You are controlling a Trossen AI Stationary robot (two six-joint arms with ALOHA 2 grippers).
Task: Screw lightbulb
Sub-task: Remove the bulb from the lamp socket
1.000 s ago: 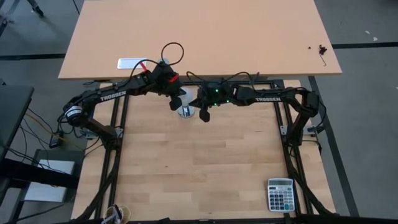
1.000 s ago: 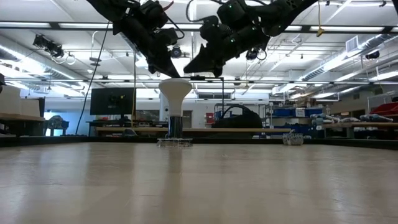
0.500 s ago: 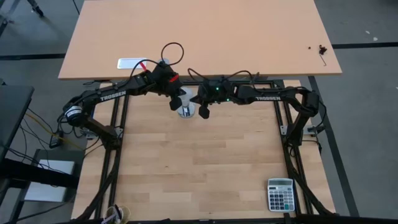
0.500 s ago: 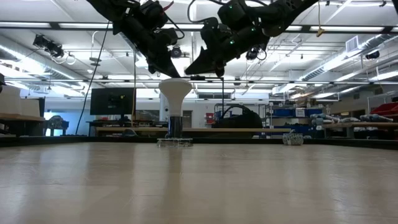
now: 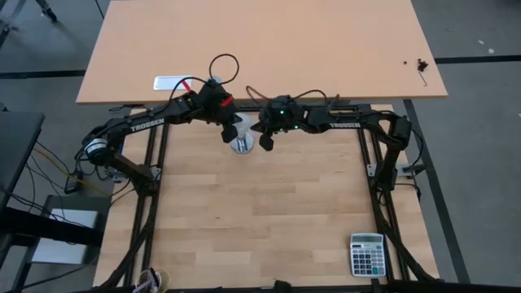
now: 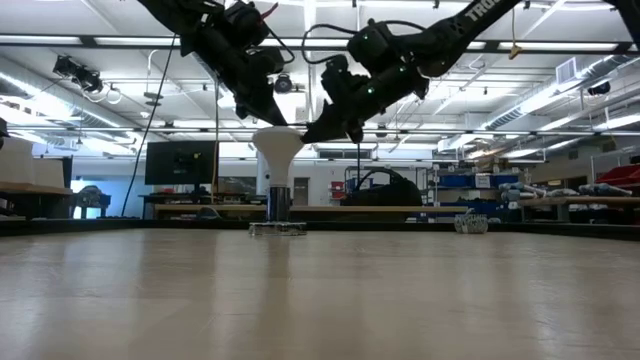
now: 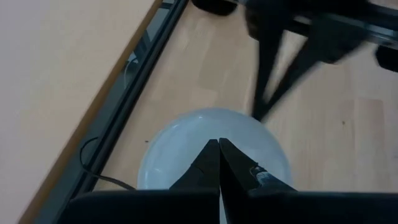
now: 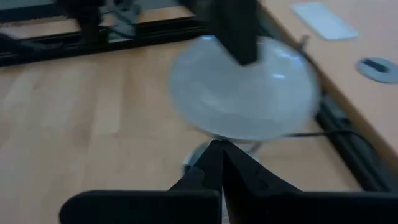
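Note:
The white lightbulb (image 6: 279, 148) stands upright, neck down, in the round socket (image 6: 277, 228) near the table's far edge. From above its head (image 5: 242, 145) shows between both grippers. My left gripper (image 6: 282, 121) is shut and slants down onto the top of the head (image 7: 186, 140). My right gripper (image 6: 308, 137) is shut too, its tips at the head's rim on the side toward the table's right (image 8: 242, 93). My left gripper's shut fingertips (image 7: 219, 144) seem to rest on the top of the bulb's wide head (image 6: 281, 130), slanting down from the table's left. The bulb stays upright in the socket. My right gripper's shut tips stand at the head's rim (image 6: 303, 136); I cannot tell whether they touch it.
A black cord (image 7: 99, 177) runs from the socket toward the far frame rail. Beyond stands a second tan tabletop (image 5: 269, 49) with a white sheet (image 5: 172, 82). A calculator (image 5: 367, 254) lies at the near right corner. The wooden table (image 5: 260, 220) stretches toward the near edge.
My right gripper, still shut, has swung toward the lightbulb and sunk a little, so that its tips now stand at the head's rim rather than apart from it.

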